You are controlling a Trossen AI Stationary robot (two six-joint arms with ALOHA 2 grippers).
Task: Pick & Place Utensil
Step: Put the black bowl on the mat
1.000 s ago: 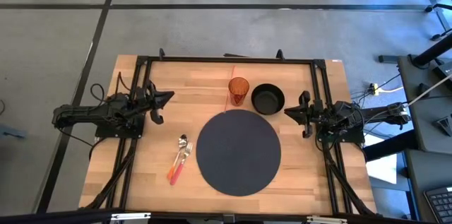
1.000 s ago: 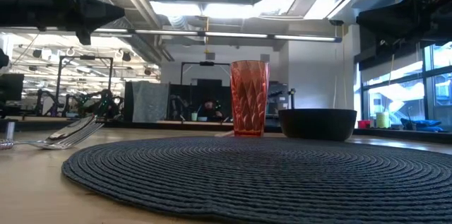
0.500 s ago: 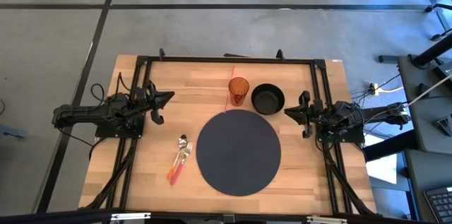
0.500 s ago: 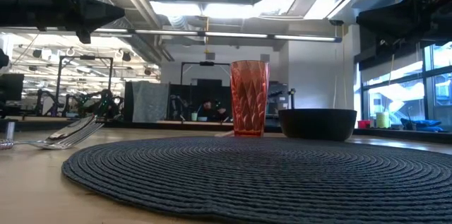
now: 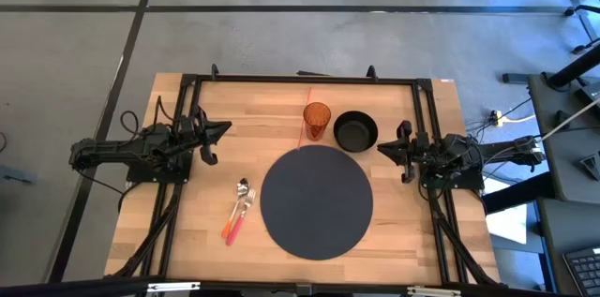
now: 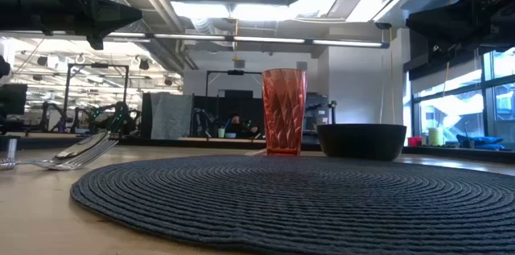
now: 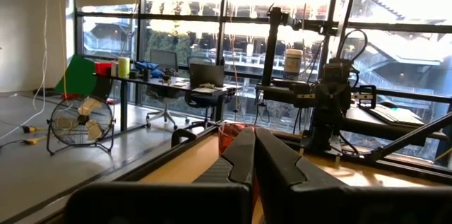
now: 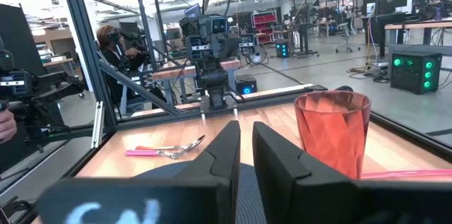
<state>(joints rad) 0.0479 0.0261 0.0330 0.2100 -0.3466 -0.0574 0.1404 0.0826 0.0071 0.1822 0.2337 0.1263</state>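
A spoon with an orange handle and a fork with a pink one (image 5: 239,212) lie side by side flat on the wood, left of the round dark placemat (image 5: 316,200). They also show in the low view (image 6: 76,154) and in the right wrist view (image 8: 166,151). My left gripper (image 5: 225,129) hovers shut above the table's left side, beyond the utensils. My right gripper (image 5: 380,147) hovers slightly open on the right, beside the black bowl (image 5: 355,131). Neither touches anything.
An orange-red faceted cup (image 5: 317,120) stands upright next to the bowl, past the placemat's far edge. A black frame (image 5: 300,79) runs around the tabletop. People show in the room beyond (image 8: 116,44). Bare wood lies around the utensils.
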